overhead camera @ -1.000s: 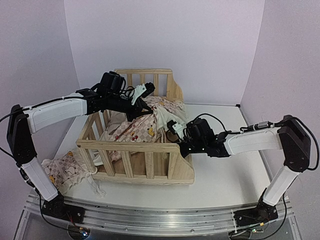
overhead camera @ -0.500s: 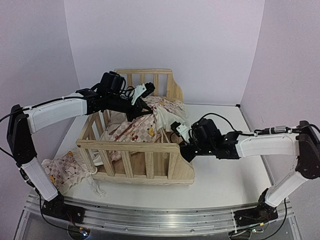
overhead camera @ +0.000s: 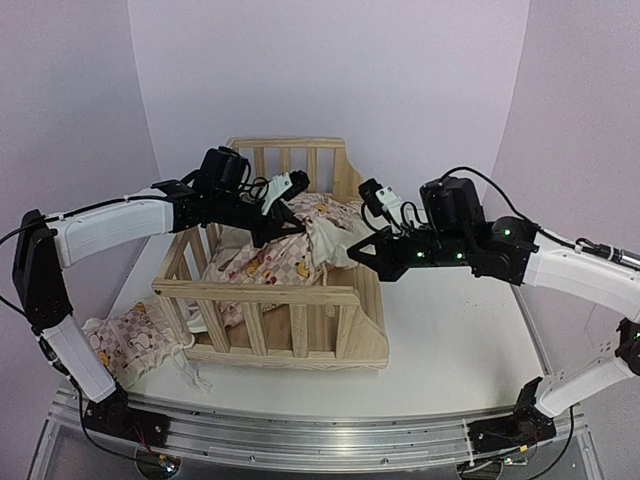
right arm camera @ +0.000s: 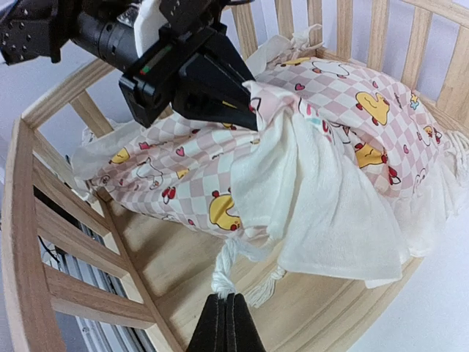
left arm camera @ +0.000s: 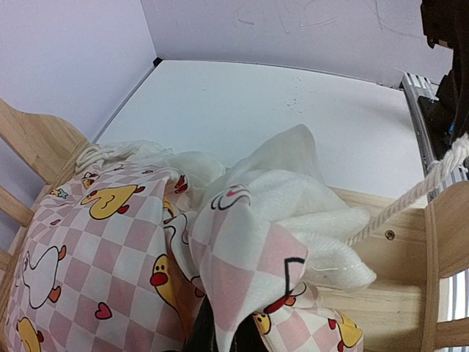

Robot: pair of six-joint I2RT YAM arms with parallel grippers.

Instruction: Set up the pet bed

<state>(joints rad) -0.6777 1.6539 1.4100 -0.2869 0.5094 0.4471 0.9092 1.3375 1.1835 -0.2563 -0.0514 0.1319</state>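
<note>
Pet bed (overhead camera: 262,293) on white table (overhead camera: 450,340) (pale lilac walls (overhead camera: 330,70) behind).

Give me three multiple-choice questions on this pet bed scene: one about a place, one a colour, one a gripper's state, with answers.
1. The loose patterned cloth lies: A) on the table beside the frame; B) inside the frame; C) over the right arm.
2. The ducks on the cushion are: A) blue; B) yellow; C) green.
3. The right gripper is: A) wide open; B) shut on a slat; C) shut on a tie string.
Answers: A, it sits outside the rails; B, yellow bodies on pink checks; C, it is closed, pinching the string.
</note>
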